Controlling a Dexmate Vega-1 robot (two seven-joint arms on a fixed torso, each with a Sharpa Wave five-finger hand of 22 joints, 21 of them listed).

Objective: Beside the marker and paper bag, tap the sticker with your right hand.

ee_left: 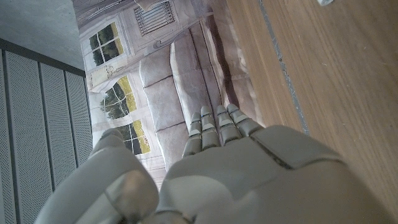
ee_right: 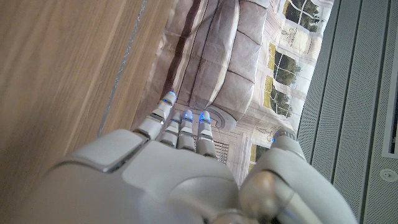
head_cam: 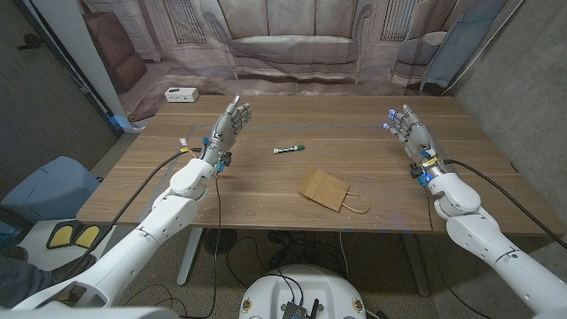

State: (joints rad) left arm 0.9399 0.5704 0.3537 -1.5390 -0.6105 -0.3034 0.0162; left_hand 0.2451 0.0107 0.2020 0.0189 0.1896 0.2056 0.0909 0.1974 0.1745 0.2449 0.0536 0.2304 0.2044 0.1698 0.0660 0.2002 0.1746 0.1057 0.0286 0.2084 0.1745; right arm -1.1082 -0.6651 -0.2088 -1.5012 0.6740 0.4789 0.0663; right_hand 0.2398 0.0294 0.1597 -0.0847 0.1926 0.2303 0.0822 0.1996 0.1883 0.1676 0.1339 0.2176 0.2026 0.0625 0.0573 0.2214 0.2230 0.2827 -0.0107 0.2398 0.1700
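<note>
I see my right hand (head_cam: 410, 133) raised over the table's (head_cam: 266, 190) right side, fingers spread, gripping nothing; my left hand (head_cam: 228, 127) likewise over the left side, empty. The marker (head_cam: 290, 149) lies between them, well apart from both; the paper bag (head_cam: 329, 190) lies flat just nearer me, its contents hidden. I cannot make out a sticker.

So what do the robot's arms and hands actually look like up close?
Both arms are smooth white shells with rounded joints, and a black cable runs along each. The left hand and right hand are grey and jointed like a person's. Small blue parts sit at the wrists, and the right hand's fingertips glow blue.
</note>
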